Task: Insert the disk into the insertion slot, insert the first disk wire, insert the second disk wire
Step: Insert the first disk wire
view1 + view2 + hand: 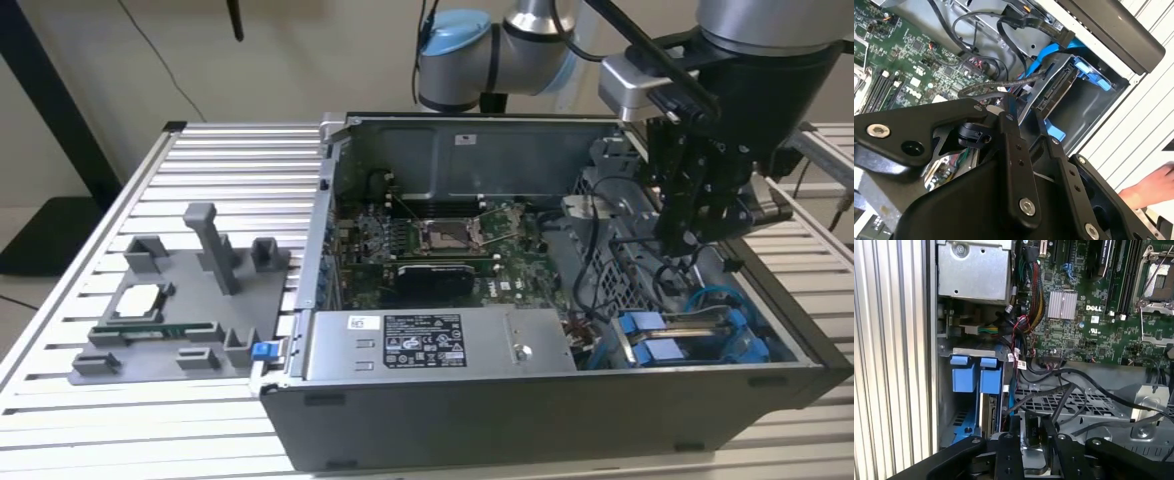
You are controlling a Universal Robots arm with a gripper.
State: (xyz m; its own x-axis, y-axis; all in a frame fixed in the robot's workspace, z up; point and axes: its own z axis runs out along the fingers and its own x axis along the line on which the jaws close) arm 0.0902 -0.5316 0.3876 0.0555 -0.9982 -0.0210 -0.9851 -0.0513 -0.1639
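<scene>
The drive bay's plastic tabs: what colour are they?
The tabs are bright blue, clearest in the first wrist view.

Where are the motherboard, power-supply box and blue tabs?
motherboard [521,255], exterior view, green board surface.
power-supply box [541,340], exterior view, bare grey top.
blue tabs [963,379], first wrist view, one tab's face.

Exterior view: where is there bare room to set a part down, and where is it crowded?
Bare slats of the table lie beyond the grey fixture, and between it and the near edge. Crowded: inside the computer case, where cables surround the gripper.
</scene>
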